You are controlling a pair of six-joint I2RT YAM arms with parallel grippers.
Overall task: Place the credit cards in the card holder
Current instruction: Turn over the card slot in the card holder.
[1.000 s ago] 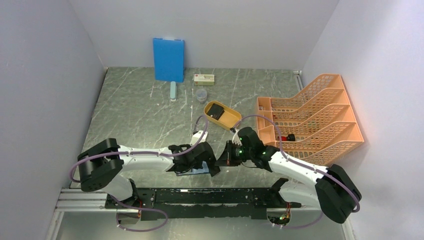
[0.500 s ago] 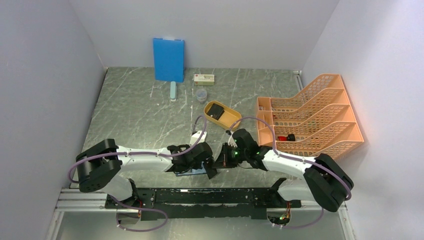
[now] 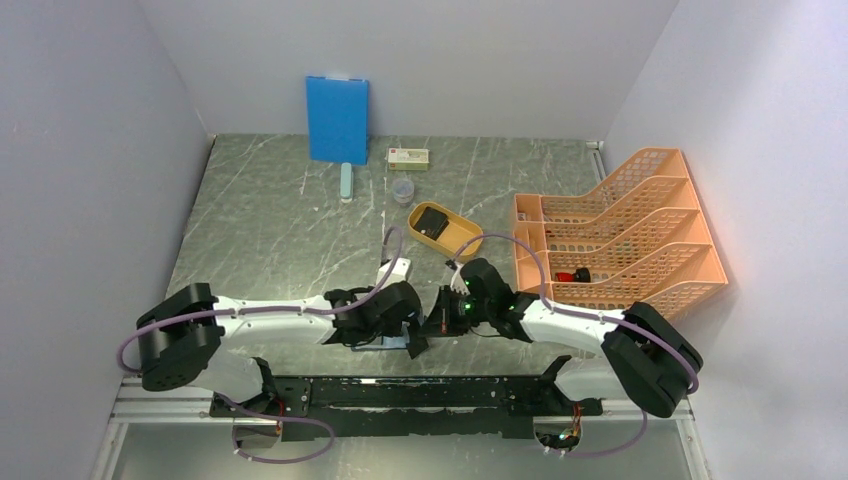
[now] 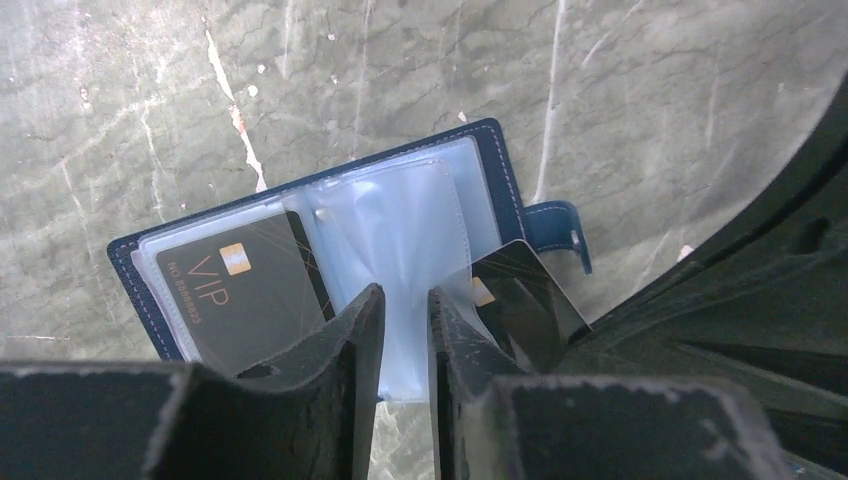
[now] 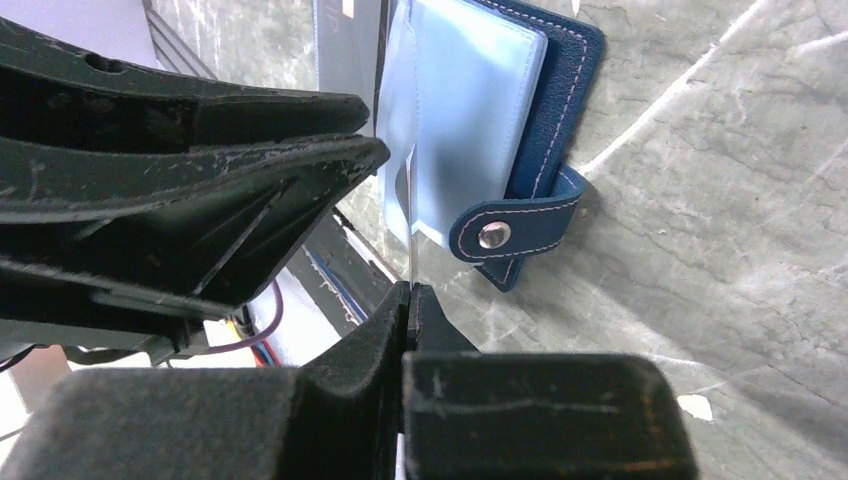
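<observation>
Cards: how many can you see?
2. One VIP card sits left in the wallet; the other card, pinched by the right tool, leans at its right side. More may be hidden.

- A black card lies in the left clear sleeve of the open card holder, seen from the left wrist camera. Large, thin gold letters on it read "VIP", running slantwise across the card's face.
- Beside "VIP", along the same card's edge, runs one line of small gold print. It starts with "NO" and continues with a string of digits too small to read with certainty.
- A second black card, at the holder's right side, has a face on which no print can be made out.
- In the top view, a small pale box carries a red mark at its left end and print too small to read.
</observation>
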